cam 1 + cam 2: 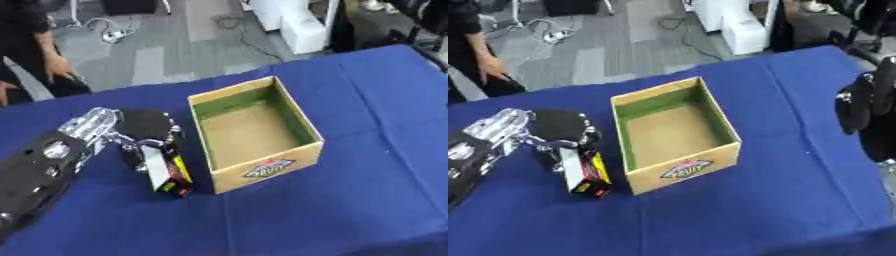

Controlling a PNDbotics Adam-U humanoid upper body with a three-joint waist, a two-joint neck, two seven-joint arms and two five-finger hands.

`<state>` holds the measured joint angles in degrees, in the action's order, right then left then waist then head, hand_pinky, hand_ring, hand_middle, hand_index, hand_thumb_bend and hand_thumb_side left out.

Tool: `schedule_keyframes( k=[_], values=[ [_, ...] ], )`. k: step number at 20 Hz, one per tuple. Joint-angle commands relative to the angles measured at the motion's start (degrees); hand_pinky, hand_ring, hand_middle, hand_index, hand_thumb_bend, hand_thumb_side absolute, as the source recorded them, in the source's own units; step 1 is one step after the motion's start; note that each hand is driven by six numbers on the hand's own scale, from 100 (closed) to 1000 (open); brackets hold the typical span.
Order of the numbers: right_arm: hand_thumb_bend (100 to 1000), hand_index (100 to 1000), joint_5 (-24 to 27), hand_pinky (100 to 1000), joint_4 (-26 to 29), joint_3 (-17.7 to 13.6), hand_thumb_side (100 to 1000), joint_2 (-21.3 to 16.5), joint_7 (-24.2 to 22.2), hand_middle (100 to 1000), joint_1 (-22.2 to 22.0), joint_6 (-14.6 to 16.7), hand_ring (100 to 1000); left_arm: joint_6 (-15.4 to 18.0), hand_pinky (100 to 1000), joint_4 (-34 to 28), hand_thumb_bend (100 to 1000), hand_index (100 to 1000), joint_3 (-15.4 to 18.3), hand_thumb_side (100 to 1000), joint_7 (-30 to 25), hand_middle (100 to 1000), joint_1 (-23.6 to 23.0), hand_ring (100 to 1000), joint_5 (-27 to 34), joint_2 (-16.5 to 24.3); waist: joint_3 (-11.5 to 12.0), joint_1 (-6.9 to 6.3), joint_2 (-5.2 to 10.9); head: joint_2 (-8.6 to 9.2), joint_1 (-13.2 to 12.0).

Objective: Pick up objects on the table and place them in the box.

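An open cardboard box (267, 170) with green inner walls and a printed label on its front stands in the middle of the blue table; nothing shows inside it. Just left of the box, a small black, yellow and white packet (169, 173) stands tilted on the cloth. My left hand (144, 131) comes in from the lower left and sits over the packet's top end, its fingers curled round it. The packet's lower end touches the table close to the box's front left corner. My right hand (857, 107) shows only as a dark shape at the right edge, raised above the table.
The blue cloth (350, 210) covers the whole table, with bare cloth in front of and right of the box. Beyond the far edge are grey floor, cables, a white cabinet (302, 30) and a person at the far left.
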<state>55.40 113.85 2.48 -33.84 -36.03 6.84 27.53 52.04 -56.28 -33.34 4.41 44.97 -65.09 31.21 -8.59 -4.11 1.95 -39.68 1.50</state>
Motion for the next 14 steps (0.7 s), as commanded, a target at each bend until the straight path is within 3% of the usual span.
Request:
schedule_keyframes(
  k=[1, 14],
  values=[
    [100, 467, 0.0, 192, 0.7, -0.5, 1000, -1.5, -1.5, 386, 0.1, 1.9, 334, -0.1, 239, -2.1, 596, 240, 2.6, 100, 2.6, 371, 2.0, 422, -1.8, 2.8, 0.3, 0.34, 0.72, 0.88, 0.3],
    [100, 467, -0.5, 191, 0.7, -0.6, 1000, -1.4, -1.3, 386, -0.4, 1.9, 334, -0.1, 245, -5.8, 612, 214, 6.7, 100, 10.5, 356, 3.5, 431, -7.7, 2.6, 0.6, 0.48, 0.86, 0.69, 0.4]
  ],
)
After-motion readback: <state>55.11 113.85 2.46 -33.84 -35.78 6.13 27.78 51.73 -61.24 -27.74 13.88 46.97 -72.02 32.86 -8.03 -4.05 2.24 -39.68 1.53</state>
